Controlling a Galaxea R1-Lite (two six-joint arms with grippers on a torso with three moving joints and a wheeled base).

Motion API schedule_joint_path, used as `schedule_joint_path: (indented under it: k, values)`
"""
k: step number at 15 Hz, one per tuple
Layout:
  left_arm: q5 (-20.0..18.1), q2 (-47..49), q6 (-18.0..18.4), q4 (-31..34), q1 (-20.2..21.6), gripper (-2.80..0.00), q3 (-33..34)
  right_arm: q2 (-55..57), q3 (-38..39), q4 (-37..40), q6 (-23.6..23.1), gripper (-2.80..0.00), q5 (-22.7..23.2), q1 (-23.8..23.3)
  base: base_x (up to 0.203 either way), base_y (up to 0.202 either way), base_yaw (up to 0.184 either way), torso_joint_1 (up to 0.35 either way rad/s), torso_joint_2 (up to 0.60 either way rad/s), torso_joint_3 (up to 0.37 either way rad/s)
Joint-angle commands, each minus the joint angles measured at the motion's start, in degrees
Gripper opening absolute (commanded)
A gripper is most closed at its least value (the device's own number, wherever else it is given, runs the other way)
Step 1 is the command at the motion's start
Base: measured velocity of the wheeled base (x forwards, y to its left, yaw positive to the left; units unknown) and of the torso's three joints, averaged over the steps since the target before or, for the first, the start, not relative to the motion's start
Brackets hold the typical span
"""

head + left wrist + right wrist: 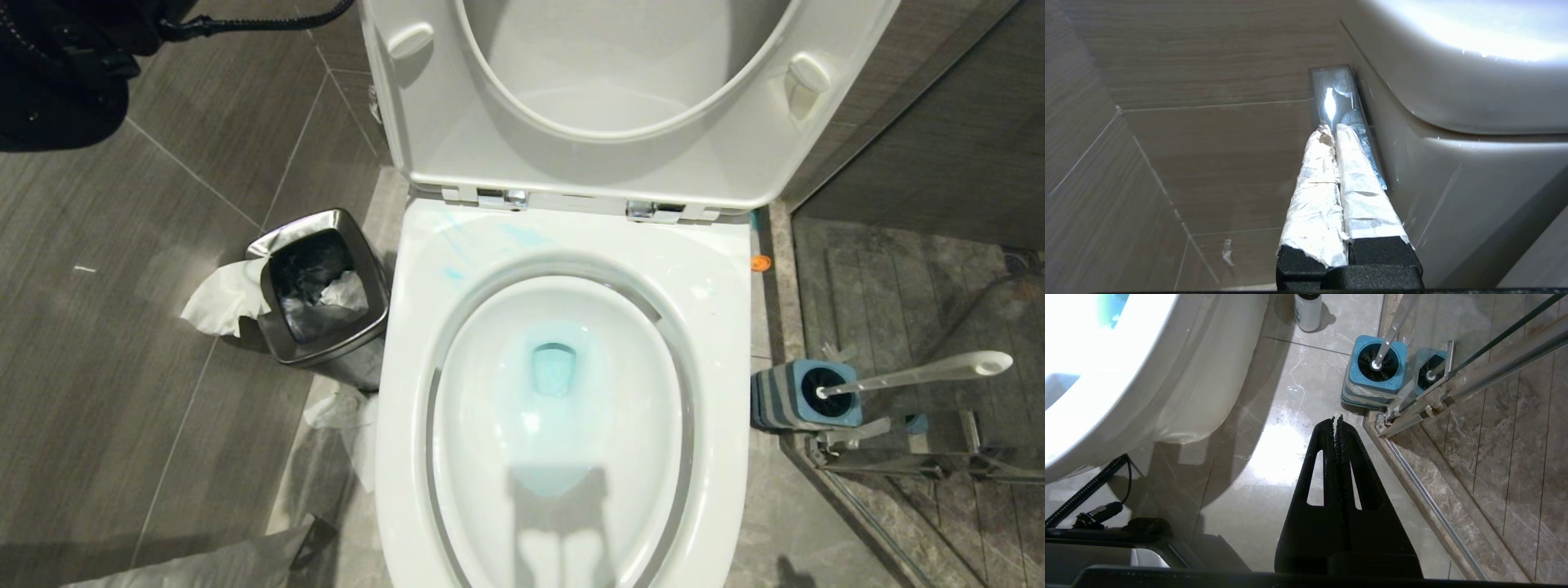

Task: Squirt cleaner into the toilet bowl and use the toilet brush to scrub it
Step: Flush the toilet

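The toilet bowl (563, 425) fills the middle of the head view, its seat and lid (620, 90) raised at the far side on chrome hinges. The cleaner (553, 367) shows as a pale turquoise tint in the water around the drain hole, with a second patch on the near slope of the basin and faint teal smears on the far left of the rim.

The toilet brush (922, 374) stands in its square blue-and-grey holder (804, 396) on the floor just right of the bowl, beside the glass shower screen; its white handle leans to the right with the looped end uppermost (the glass carries a fainter reflection of it). In the right wrist view the brush (1386, 343) and holder (1375, 375) sit beyond the right gripper (1336, 419), apart from it, and a white bottle (1307, 310) stands further off near the foot of the toilet.

The right gripper hangs low over the pale floor tiles, its black fingers pressed together and holding nothing.

The left gripper (1333, 130) has its foil-wrapped fingers (1314, 192) closed against each other, also empty, pointing along the left flank of the toilet close to a shiny metal flush lever. In the head view a steel waste bin (322, 294) stands left of the bowl, white tissue (224, 298) draped over its edge.
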Motion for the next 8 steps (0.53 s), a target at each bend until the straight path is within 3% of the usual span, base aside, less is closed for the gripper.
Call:
schedule_joint_path:
  k: [1,8]
  values:
    - [1.1,1.9,0.6,0.9,-0.4,-2.80,0.4,0.0,0.0,0.0,0.0,-2.80,0.1,0.0,0.000,0.000,0.000,0.000,0.00,0.000]
    - [2.4,5.1,0.8,0.8,-2.1,-2.80,0.4,0.0,0.0,0.0,0.0,-2.80,0.1,0.0,0.000,0.000,0.000,0.000,0.00,0.000]
